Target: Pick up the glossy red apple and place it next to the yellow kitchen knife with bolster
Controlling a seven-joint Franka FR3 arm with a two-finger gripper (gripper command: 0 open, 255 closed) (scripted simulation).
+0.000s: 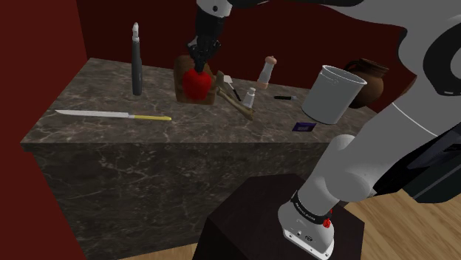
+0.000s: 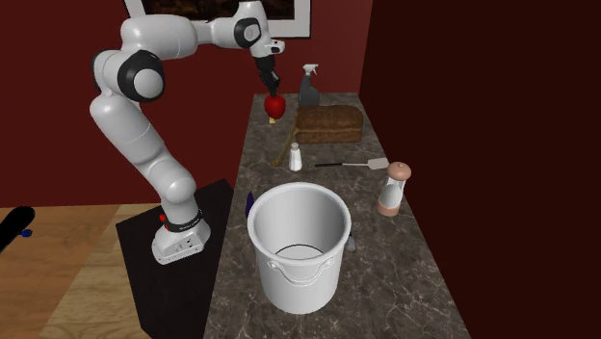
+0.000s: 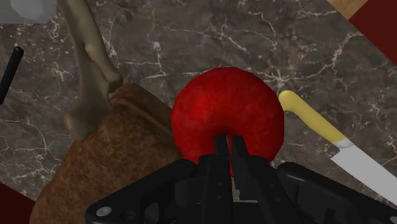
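1. Grip: the gripper (image 3: pixel 229 144) has its two black fingers pulled in almost together, pinching the top of the red apple (image 3: pixel 228 118). I'd call that clamped on the apple, definitely not open.
2. Where the apple is: it hangs under the gripper right by the brown bread loaf (image 1: pixel 179 77), toward the back of the dark marble counter (image 1: pixel 222 129). In the second exterior view it looks clear of the stone, so I reckon it's lifted, though I can't swear to the gap.
3. Done so far: the pick-up part looks sorted.
4. What's left: the carry and the set-down. The knife (image 1: pixel 111 115) lies flat near the counter's front edge, off to the shoulder view's left and well apart from the apple. Its yellow handle (image 3: pixel 312 118) is the end nearer the apple.
5. My guess at the route: bare stone lies between the loaf and the knife. The tall dark bottle (image 1: pixel 136 63) stands further back, so it's probably not in the way.
6. Writing: nothing readable anywhere. The dark band on the arm's base (image 1: pixel 309 209) has pale marks too small to make out. The white pot (image 1: pixel 332 92), pepper mill (image 1: pixel 267 71) and salt shaker (image 1: pixel 250 96) are all plain.
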